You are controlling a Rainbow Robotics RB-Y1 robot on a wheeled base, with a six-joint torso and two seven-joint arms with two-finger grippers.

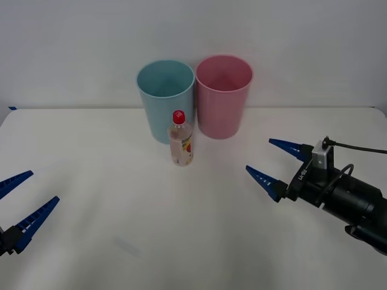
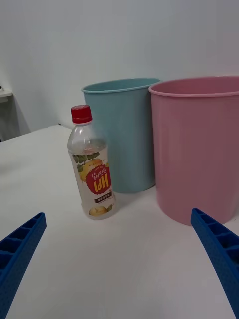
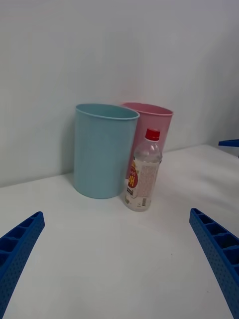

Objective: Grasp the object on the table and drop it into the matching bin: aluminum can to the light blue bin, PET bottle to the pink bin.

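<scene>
Blue ribbed fingers (image 1: 262, 177) of the right gripper (image 1: 277, 162) stand spread wide with nothing between them, hovering over the tabletop (image 1: 181, 229) to the right of the PET bottle (image 1: 181, 140) and a little nearer the robot, its jaws turned toward the bottle. From that wrist, the right gripper (image 2: 119, 264) frames the PET bottle (image 2: 92, 164) between its parted fingers (image 2: 219, 249), well apart from it. The left gripper (image 1: 19, 202) waits far to the bottle's left, close to the near edge of the tabletop, its jaws also wide and holding nothing; its own view shows its fingers (image 3: 20, 249) at either side with the PET bottle (image 3: 143, 172) well ahead, and the left gripper (image 3: 119, 259) touches nothing. The bottle stands upright on the white tabletop, red cap up, clear with a yellow and red label. Just behind the bottle and slightly to its left stands the light blue bin (image 1: 165, 96), so close that I cannot tell whether they touch. The pink bin (image 1: 223, 93) stands behind the bottle to its right, side by side with the blue one. Both bins are upright with open mouths.
</scene>
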